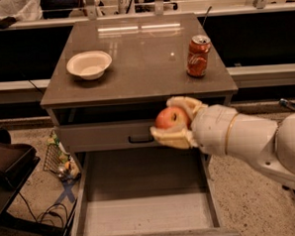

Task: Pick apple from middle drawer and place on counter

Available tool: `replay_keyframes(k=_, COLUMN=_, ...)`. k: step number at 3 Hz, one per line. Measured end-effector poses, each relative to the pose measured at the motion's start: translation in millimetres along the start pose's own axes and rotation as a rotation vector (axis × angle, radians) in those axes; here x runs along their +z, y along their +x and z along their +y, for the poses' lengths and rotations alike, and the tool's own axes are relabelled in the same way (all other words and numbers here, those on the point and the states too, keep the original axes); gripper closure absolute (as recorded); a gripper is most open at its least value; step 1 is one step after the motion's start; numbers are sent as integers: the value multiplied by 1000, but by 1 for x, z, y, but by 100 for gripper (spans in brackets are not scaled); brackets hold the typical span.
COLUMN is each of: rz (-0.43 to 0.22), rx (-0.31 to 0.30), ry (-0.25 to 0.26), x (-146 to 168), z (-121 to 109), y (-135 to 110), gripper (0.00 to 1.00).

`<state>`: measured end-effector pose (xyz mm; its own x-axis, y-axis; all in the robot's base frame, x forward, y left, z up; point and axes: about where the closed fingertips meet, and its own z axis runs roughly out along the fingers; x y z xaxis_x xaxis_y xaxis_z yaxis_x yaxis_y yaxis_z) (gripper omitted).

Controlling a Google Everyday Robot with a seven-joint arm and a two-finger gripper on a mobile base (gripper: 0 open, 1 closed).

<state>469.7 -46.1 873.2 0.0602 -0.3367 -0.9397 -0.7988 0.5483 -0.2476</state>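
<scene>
Camera view: the gripper (169,121), extended from 4 o'clock, clasps the apple (172,117) in the air in front of the table (144,50) edge, slightly above tabletop height and above the open drawer (142,209). On the table: bowl (89,64) at 9 o'clock, can (198,56) at 3 o'clock.

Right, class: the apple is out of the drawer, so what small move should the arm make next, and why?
Probably lift straight up. The gripper, shut on the apple, hangs over the open middle drawer, in front of the counter edge and only slightly above its height; it should clear that edge by more before heading in.
</scene>
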Motion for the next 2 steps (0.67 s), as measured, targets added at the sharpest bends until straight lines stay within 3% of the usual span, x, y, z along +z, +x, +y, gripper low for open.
replay_keyframes(k=1, rz=3, rx=-9, ry=121, x=6, z=-21, y=-64, gripper=100)
replay_keyframes(k=2, rz=3, rx=-9, ry=121, x=6, z=-21, y=-64, gripper=100)
